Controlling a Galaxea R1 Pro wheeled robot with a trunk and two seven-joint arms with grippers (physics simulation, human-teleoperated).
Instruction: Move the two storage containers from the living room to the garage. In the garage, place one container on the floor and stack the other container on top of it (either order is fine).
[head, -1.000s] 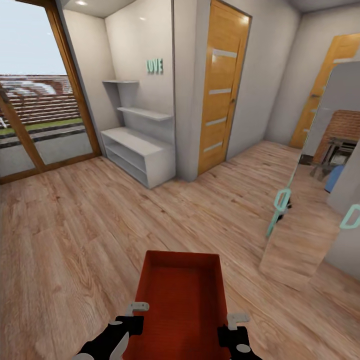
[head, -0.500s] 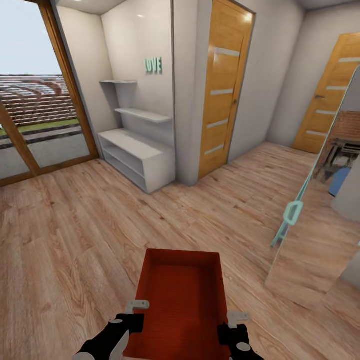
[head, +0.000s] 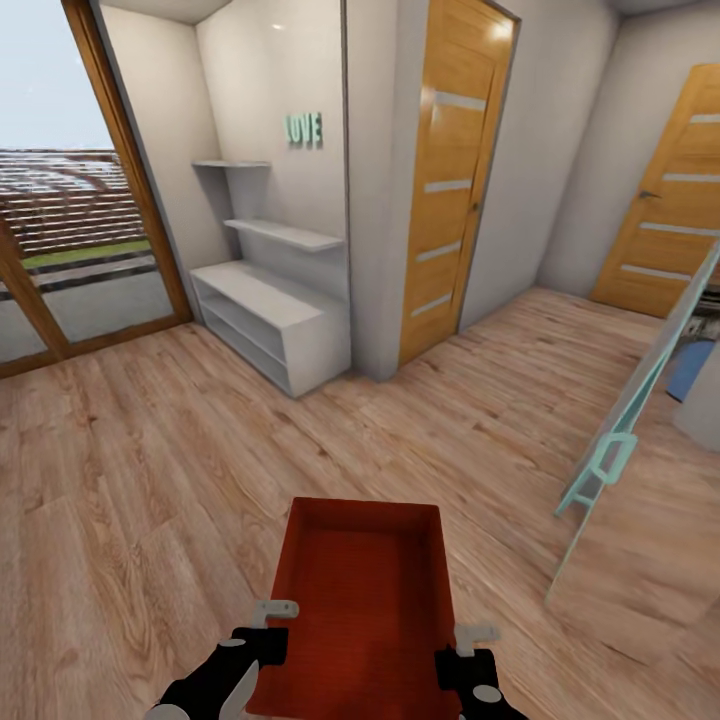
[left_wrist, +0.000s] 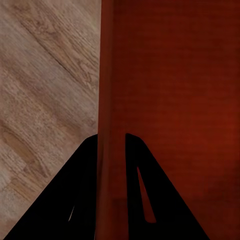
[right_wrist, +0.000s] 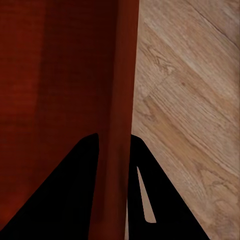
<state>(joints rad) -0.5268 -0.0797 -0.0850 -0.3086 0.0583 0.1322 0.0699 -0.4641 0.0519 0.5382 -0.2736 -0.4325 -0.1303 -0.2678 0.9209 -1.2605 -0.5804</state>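
An orange-red lidless storage container (head: 360, 600) hangs low in the middle of the head view, carried above the light wood plank floor (head: 150, 470). My left gripper (head: 265, 625) is shut on its left wall, and the left wrist view shows that wall (left_wrist: 111, 100) pinched between the dark fingers (left_wrist: 82, 190). My right gripper (head: 465, 650) is shut on the right wall, which in the right wrist view is a red rim (right_wrist: 125, 100) clamped between the fingers (right_wrist: 145, 190). The container is empty inside.
Ahead stands an orange-wood door (head: 450, 180) with frosted strips, shut, in a white wall. A second like door (head: 675, 200) is at the far right. White shelves (head: 270, 310) stand left of it, a glass door (head: 60, 230) far left. A leaning mirror panel (head: 640, 400) stands right.
The whole view has moved forward a little: the shelves, doors and mirror have shifted, so the camera moved. The container and both grippers keep the same place in the picture.
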